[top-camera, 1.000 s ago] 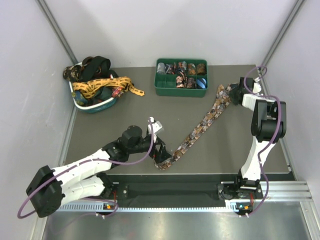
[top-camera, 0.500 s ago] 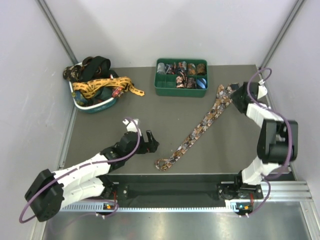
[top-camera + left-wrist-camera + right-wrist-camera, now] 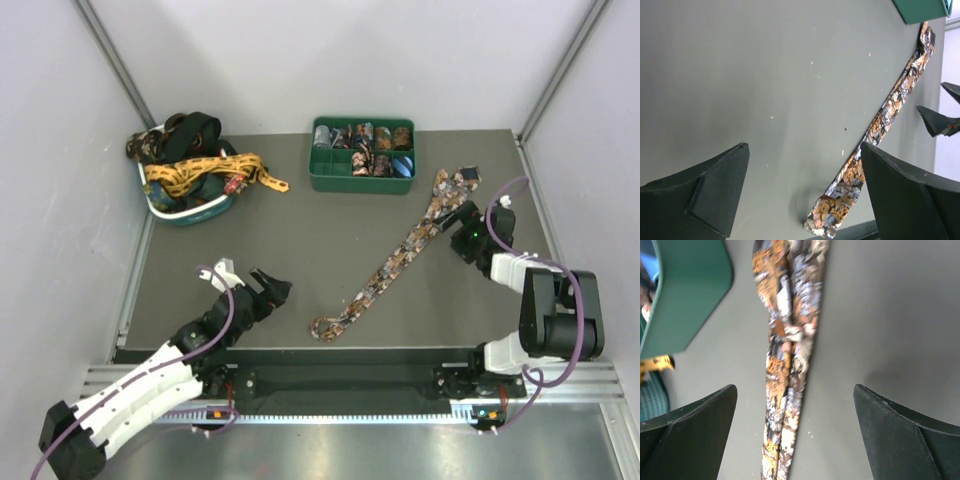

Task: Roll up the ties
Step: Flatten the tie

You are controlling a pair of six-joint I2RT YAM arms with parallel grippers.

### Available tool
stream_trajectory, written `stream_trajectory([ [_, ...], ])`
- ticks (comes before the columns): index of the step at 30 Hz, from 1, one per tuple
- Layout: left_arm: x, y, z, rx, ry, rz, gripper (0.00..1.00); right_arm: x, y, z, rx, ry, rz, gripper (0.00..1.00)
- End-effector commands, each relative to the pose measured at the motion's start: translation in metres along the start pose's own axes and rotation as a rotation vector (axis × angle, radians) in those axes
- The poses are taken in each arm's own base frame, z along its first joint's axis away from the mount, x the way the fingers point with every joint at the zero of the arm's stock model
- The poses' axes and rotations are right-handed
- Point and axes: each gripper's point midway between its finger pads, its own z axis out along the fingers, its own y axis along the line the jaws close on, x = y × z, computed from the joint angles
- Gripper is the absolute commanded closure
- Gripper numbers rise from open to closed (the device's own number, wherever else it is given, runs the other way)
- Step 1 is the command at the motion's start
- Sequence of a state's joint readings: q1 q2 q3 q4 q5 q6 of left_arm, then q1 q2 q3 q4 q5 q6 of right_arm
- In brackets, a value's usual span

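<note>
Since the earlier frame I note the left arm has drawn back from the brown-floral tie (image 3: 395,258) toward 9 o'clock and the right has moved from the far 2 o'clock corner toward 6 o'clock, close to the tie. Top view: the tie lies flat in a straight diagonal from 1 o'clock down to 6 o'clock, touched by neither arm; I judge it was stretched out so a roll can start cleanly from one end. The left gripper (image 3: 270,287) and right gripper (image 3: 460,238) both stand wide and empty. Rolled ties (image 3: 365,135) fill the green tray (image 3: 362,185) at 12 o'clock. Loose ties (image 3: 195,165) wait in the basket (image 3: 190,213) at 10 o'clock. Left wrist view: the spread fingers frame bare mat, and the tie's slightly curled near end lies at 5 o'clock. Right wrist view: the tie runs from 12 to 6 o'clock between the parted fingers, not gripped, with the tray at 10 o'clock.
</note>
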State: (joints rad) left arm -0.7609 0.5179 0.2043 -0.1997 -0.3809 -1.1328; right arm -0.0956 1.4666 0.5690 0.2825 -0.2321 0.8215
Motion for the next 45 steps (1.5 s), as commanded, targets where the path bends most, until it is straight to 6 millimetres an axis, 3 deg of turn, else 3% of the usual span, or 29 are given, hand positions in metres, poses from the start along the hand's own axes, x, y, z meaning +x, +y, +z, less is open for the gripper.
stream_trajectory([
  [1, 0.003, -0.013, -0.004, 0.047, 0.028, -0.092, 0.05, -0.011, 0.035, -0.009, -0.098, -0.055, -0.118, 0.00],
  [6, 0.036, -0.029, -0.004, 0.020, 0.232, -0.120, 0.09, -0.012, 0.029, -0.020, -0.023, -0.123, -0.160, 0.01],
  [7, 0.045, -0.030, -0.001, -0.015, 0.275, -0.100, 0.12, -0.004, 0.039, -0.023, -0.039, -0.119, -0.193, 0.01],
  [9, 0.065, -0.024, 0.001, -0.089, 0.338, -0.088, 0.15, -0.006, 0.037, -0.027, -0.017, -0.156, -0.216, 0.01],
  [15, 0.095, -0.038, -0.005, -0.127, 0.335, -0.116, 0.26, -0.009, 0.034, -0.029, 0.006, -0.193, -0.228, 0.01],
  [19, 0.104, -0.039, -0.004, -0.153, 0.318, -0.143, 0.31, -0.009, 0.034, -0.028, 0.008, -0.192, -0.229, 0.01],
  [23, 0.110, -0.049, -0.004, -0.144, 0.313, -0.123, 0.49, -0.010, 0.034, -0.030, 0.011, -0.200, -0.230, 0.00],
  [28, 0.123, -0.056, -0.008, -0.151, 0.319, -0.042, 0.82, -0.008, 0.037, -0.029, 0.005, -0.197, -0.240, 0.01],
  [32, 0.124, -0.051, -0.016, -0.178, 0.289, 0.153, 1.00, -0.002, 0.042, -0.024, 0.036, -0.170, -0.294, 0.02],
  [36, 0.136, -0.060, -0.023, -0.153, 0.333, 0.310, 1.00, 0.014, 0.042, -0.010, 0.067, -0.105, -0.329, 0.02],
  [40, 0.154, -0.061, -0.029, -0.147, 0.406, 0.502, 1.00, 0.017, 0.041, -0.005, 0.084, -0.082, -0.342, 0.02],
  [43, 0.158, -0.056, -0.035, -0.163, 0.415, 0.669, 0.53, 0.017, 0.041, -0.004, 0.085, -0.081, -0.343, 0.02],
  [45, 0.156, -0.057, -0.040, -0.167, 0.394, 0.707, 0.32, 0.016, 0.041, -0.005, 0.086, -0.082, -0.344, 0.01],
])
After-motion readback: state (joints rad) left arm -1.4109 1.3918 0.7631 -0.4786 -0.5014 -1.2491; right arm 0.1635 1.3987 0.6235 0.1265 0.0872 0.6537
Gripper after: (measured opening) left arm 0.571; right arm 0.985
